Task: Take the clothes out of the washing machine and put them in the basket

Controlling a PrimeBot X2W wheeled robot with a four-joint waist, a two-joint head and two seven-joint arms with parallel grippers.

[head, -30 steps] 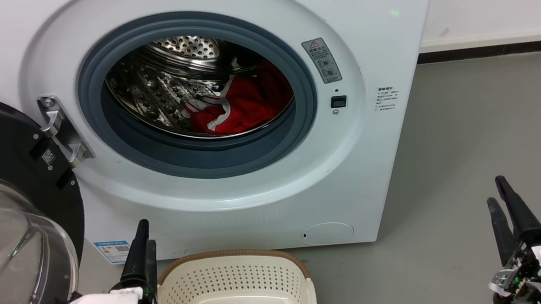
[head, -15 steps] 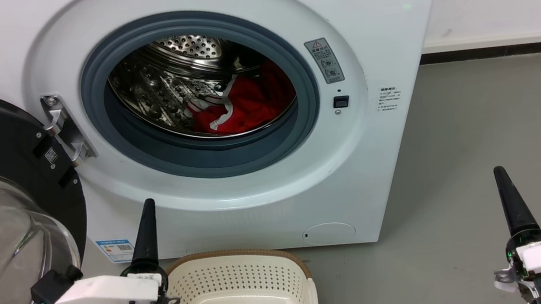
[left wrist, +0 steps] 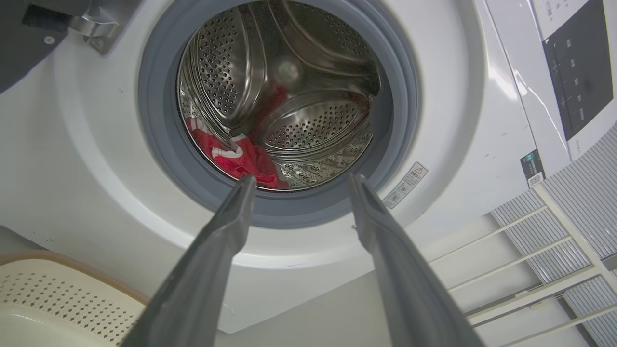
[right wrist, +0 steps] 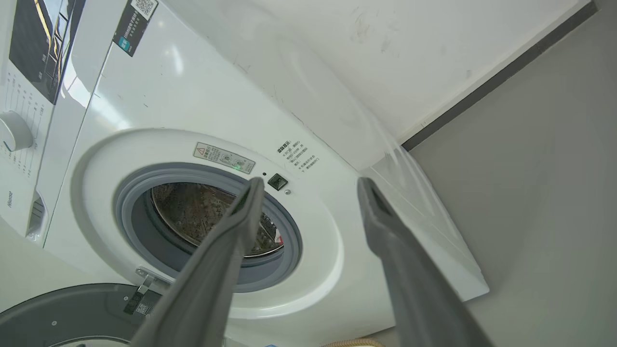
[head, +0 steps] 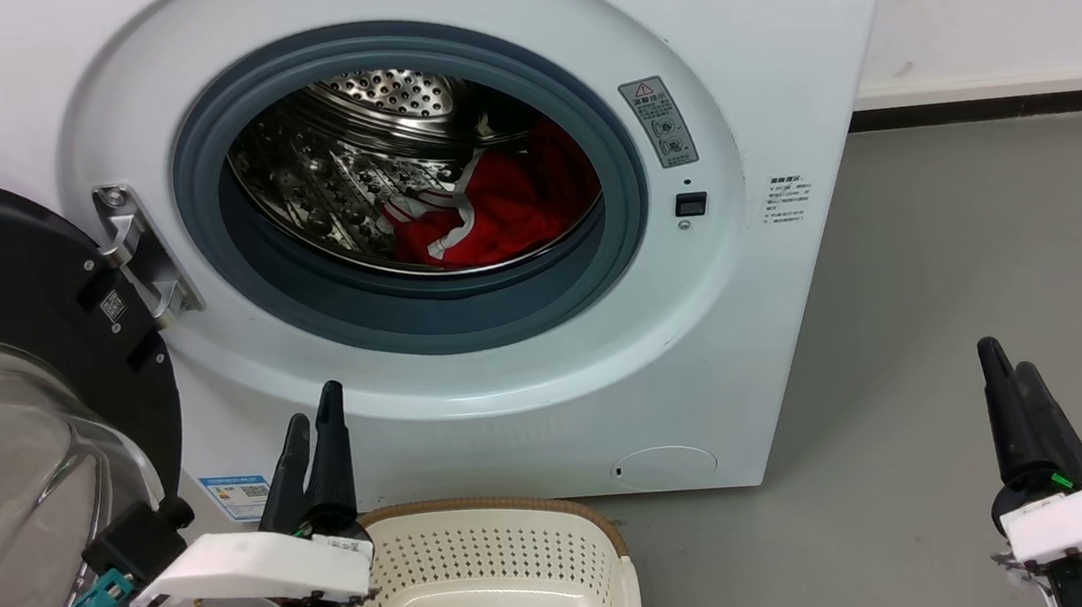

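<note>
The white washing machine (head: pixel 758 70) stands with its door swung open to the left. Red clothes (head: pixel 502 217) with white stripe trim lie low at the right of the steel drum, and the left wrist view shows these clothes (left wrist: pixel 241 161) at the drum's lower left. The cream basket (head: pixel 508 558) sits on the floor right in front of the machine. My left gripper (head: pixel 315 430) is open just left of the basket's far rim, fingers pointing up at the drum mouth (left wrist: pixel 289 96). My right gripper (head: pixel 1007 370) is open over the floor to the machine's right, holding nothing.
The black-rimmed glass door (head: pixel 0 421) juts out at the left, close beside my left arm. Grey floor (head: pixel 981 277) spreads to the right of the machine up to a white wall with a dark skirting (head: pixel 1003 107). A label lies in the basket's bottom.
The head camera has shifted slightly. My left gripper has risen and moved right toward the drum opening, fingers now seen apart. The right gripper has turned a little in place.
</note>
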